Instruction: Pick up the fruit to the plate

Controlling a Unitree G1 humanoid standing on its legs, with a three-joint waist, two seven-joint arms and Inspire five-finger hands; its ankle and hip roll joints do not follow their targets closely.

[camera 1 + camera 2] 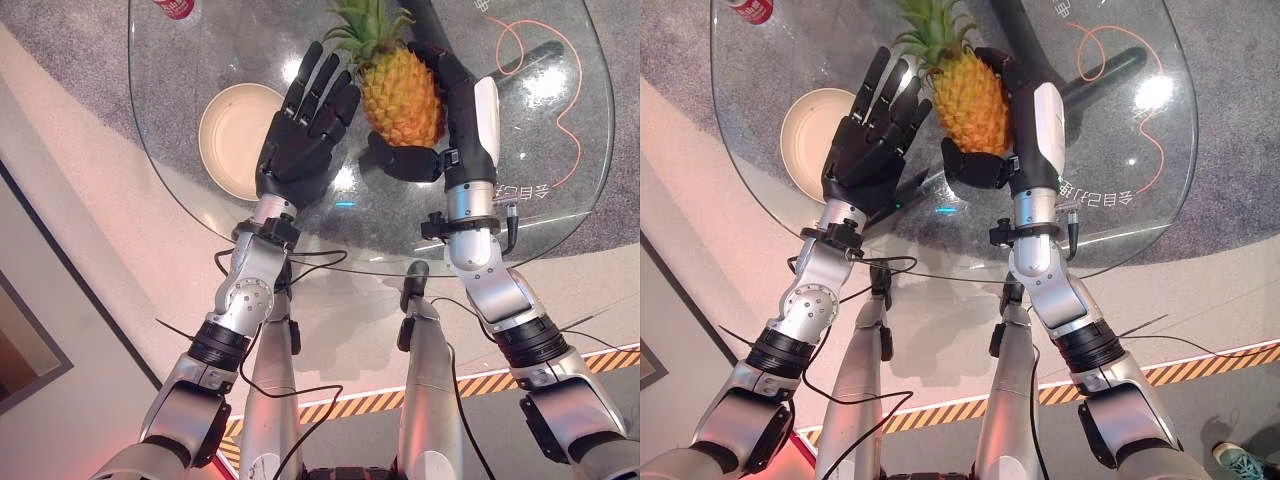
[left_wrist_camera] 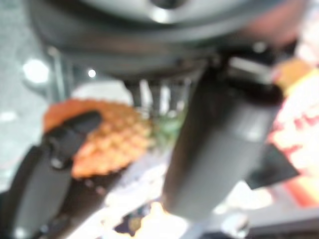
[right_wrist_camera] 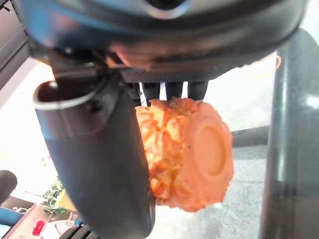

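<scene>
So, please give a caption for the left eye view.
Right hand grips pineapple; open left hand beside it, near plate.

left hand (image 1: 305,125) between pineapple (image 1: 400,95) and plate (image 1: 235,135), blocking the direct way; plate bare

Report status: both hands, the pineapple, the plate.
Right hand curled round pineapple. Left hand open beside it, near plate. Plate empty, path blocked.

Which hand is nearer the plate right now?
Left. The left hand, fingers straight, hovers beside the plate; the right hand is curled round the pineapple, farther away.
</scene>
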